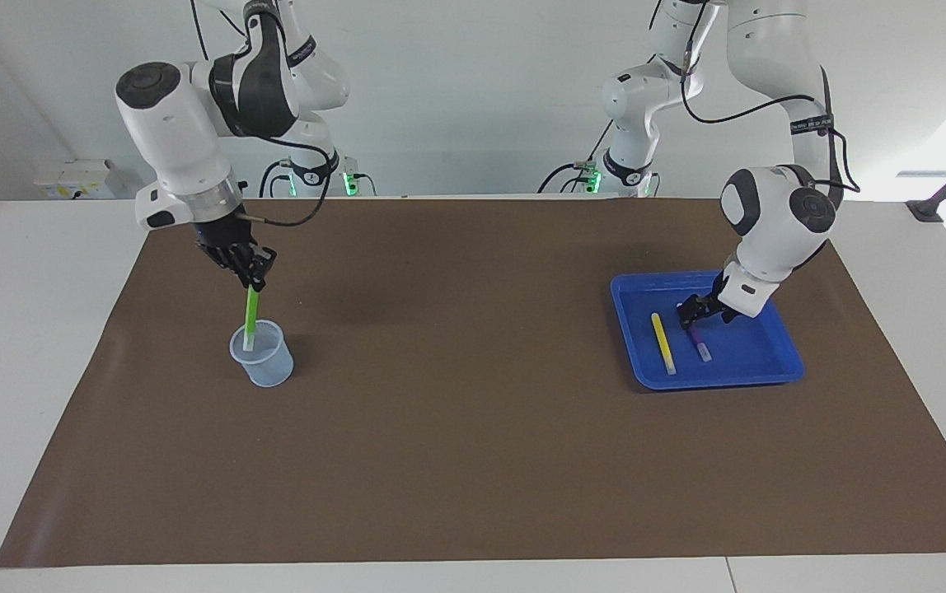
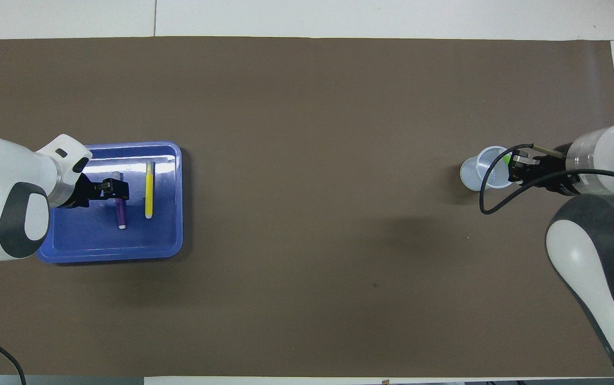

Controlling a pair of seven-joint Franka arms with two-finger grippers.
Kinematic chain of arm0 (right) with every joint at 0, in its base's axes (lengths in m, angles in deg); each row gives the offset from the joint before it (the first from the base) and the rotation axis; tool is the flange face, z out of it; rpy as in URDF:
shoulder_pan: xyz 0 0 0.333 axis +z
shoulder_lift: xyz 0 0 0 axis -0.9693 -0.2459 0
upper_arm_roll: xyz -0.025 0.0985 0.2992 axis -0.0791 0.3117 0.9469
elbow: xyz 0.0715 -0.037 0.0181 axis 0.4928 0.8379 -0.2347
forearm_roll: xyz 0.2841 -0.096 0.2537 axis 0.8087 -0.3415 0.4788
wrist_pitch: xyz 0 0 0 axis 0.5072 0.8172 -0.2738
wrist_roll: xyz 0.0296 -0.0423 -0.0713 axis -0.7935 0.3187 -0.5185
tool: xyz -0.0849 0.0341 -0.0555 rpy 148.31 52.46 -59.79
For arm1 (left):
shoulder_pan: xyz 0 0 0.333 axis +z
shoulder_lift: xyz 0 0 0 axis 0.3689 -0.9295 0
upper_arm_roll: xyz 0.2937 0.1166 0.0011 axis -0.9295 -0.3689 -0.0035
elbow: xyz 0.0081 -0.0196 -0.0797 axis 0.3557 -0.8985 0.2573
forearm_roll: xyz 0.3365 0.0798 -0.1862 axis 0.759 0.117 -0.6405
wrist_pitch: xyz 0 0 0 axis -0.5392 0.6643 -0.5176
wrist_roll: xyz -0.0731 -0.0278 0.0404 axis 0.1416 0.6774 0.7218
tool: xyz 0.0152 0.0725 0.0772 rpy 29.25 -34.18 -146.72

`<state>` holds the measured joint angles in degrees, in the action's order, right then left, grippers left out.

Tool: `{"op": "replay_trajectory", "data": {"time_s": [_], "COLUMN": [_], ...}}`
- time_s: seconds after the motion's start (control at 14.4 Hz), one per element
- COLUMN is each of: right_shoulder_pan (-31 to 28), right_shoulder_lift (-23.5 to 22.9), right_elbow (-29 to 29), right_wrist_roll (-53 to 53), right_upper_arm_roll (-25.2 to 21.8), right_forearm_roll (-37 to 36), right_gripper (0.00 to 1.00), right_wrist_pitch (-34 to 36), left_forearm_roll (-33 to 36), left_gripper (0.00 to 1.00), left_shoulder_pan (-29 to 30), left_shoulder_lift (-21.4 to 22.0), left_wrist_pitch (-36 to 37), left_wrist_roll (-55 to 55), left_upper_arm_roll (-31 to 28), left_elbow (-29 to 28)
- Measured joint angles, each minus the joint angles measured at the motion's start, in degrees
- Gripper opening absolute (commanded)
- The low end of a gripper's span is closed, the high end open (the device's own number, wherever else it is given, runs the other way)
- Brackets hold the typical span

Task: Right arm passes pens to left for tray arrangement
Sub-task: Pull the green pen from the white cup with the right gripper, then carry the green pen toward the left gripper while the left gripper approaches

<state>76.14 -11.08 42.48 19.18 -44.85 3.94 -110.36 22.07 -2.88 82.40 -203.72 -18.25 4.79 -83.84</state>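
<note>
The blue tray sits at the left arm's end of the table. A yellow pen and a purple pen lie side by side in it. My left gripper is low in the tray, at the purple pen. My right gripper is shut on the top of the green pen, which stands almost upright with its lower end inside the pale-blue cup. In the overhead view I see the tray, yellow pen, purple pen, left gripper, right gripper and green pen.
The pale-blue cup stands on the brown mat at the right arm's end of the table. The mat covers most of the white table. A black cable loops from the right wrist over the cup.
</note>
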Motion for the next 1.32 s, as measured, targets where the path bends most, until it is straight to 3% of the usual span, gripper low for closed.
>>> {"op": "replay_trajectory", "data": {"time_s": [0.28,0.55,0.69,0.9,1.32], "right_shoulder_pan": [0.27,0.74,0.76,0.75,0.79], "right_shoulder_lift": [4.59,4.42,4.06,3.13,-0.40], "right_elbow": [-0.21,-2.79,-4.01,-5.88,-11.91], "right_wrist_roll": [-6.48,-6.96,-7.85,-11.60,-16.37], "right_upper_arm_roll": [4.07,9.87,11.65,15.09,23.87], "right_forearm_roll": [3.53,18.83,26.23,30.98,29.55], "right_gripper": [0.00,0.00,0.00,0.00,0.00], "right_wrist_pitch": [1.71,1.15,0.90,-1.33,-5.29], "left_forearm_roll": [0.00,-2.81,-8.22,-18.86,-40.29], "left_gripper": [1.00,1.00,1.00,1.00,1.00], "left_shoulder_pan": [0.17,-0.25,-1.93,-3.68,-4.06], "left_shoulder_lift": [0.00,0.19,0.75,1.87,6.23], "left_wrist_pitch": [0.53,14.61,22.43,29.86,31.67], "left_wrist_roll": [-0.18,-5.67,-11.34,-26.35,-47.05], "left_upper_arm_roll": [0.01,0.72,0.96,1.94,2.74], "left_elbow": [0.78,10.14,16.01,22.69,24.85]}}
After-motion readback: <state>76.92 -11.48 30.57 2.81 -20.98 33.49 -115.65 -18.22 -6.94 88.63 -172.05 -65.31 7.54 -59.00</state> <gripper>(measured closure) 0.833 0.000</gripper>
